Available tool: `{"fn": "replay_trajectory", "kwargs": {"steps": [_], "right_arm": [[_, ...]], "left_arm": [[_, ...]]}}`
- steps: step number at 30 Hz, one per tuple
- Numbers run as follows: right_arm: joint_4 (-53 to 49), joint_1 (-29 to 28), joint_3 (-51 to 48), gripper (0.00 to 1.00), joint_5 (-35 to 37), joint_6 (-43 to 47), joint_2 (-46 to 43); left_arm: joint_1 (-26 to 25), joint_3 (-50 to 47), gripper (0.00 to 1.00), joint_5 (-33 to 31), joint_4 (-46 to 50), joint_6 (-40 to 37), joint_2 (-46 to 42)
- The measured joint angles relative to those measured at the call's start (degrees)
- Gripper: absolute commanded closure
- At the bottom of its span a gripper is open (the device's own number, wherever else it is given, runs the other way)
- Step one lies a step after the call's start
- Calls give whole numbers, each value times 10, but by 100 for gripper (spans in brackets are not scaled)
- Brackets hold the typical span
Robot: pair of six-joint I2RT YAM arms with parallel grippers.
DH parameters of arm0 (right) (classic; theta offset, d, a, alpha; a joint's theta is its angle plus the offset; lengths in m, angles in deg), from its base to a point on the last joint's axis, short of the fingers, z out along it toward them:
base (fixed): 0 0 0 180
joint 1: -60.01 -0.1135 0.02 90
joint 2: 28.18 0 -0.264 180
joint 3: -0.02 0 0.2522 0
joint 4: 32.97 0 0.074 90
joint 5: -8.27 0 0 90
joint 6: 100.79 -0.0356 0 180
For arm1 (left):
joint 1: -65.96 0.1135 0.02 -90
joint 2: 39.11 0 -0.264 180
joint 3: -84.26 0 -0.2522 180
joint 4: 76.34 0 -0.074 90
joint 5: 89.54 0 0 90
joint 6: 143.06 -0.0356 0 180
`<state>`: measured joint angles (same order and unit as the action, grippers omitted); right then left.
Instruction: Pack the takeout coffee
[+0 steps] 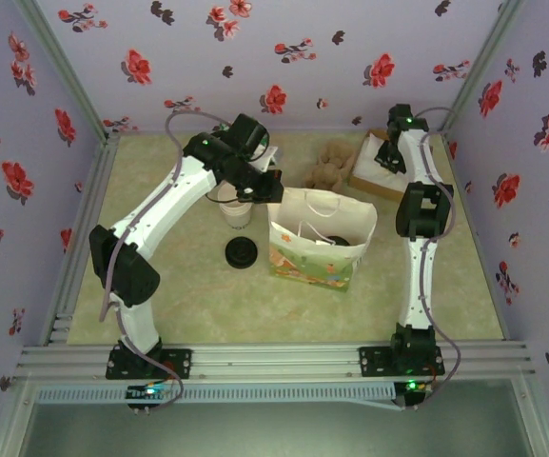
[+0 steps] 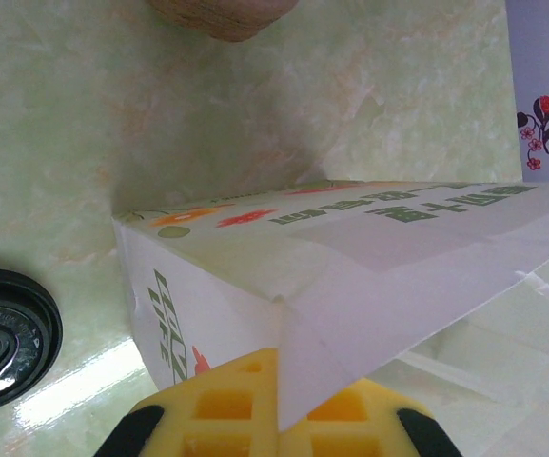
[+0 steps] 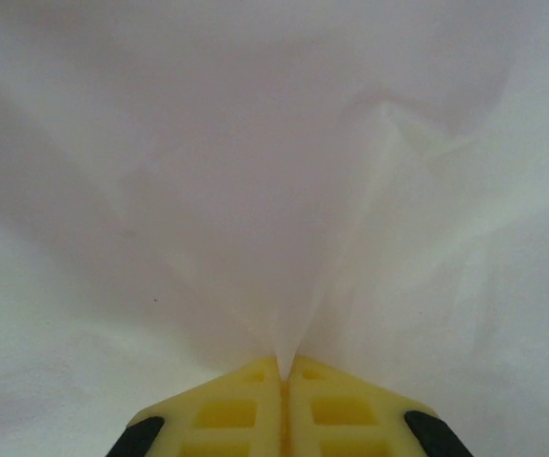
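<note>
Takeout coffee [image 1: 236, 213] stands upright on the table [image 1: 179, 309], long axis vertical, under the left wrist. Its top looks uncovered, though that is hard to make out.

- Paper bag [image 1: 317, 262], the biggest item, stands mid-table with its mouth up. Something dark lies inside; cannot tell what.
- Cardboard box [image 1: 377, 183] is at 1 o'clock from the bag, and the brown pulp carrier [image 1: 329, 164] at 12.
- The coffee is at 9 o'clock from the bag, just beside its left wall.
- Black lid [image 1: 242, 252] lies flat at 6 o'clock from the coffee, apart from it.
- Left gripper [image 2: 284, 376] has its fingers pressed together on the bag's rim at a corner fold.
- Right gripper [image 3: 282, 362] is pinching white paper [image 3: 255, 190] over the box.

Judgement: from the left gripper the coffee lies near, at about 7 o'clock. The right gripper is well apart, across the bag. The left arm is nearer but is holding the bag. The coffee's route runs toward 3 o'clock, up and over the rim.
</note>
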<state>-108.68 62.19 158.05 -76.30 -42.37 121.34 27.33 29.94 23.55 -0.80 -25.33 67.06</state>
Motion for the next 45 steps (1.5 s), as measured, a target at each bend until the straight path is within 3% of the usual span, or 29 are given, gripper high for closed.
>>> {"fn": "replay_trajectory", "kwargs": {"steps": [7, 24, 30, 37, 45], "right_arm": [[-9, 0, 2, 97, -1, 0, -28], [-33, 4, 6, 100, -32, 5, -196], [-3, 3, -129, 100, -76, 4, -364], [124, -8, -364, 100, -152, -8, -654], [237, -107, -534, 100, -260, -10, -883]], "left_arm": [[0, 0, 100, 0, 0, 0, 0], [0, 0, 100, 0, 0, 0, 0], [0, 0, 100, 0, 0, 0, 0], [0, 0, 100, 5, 0, 0, 0], [0, 0, 100, 5, 0, 0, 0]]}}
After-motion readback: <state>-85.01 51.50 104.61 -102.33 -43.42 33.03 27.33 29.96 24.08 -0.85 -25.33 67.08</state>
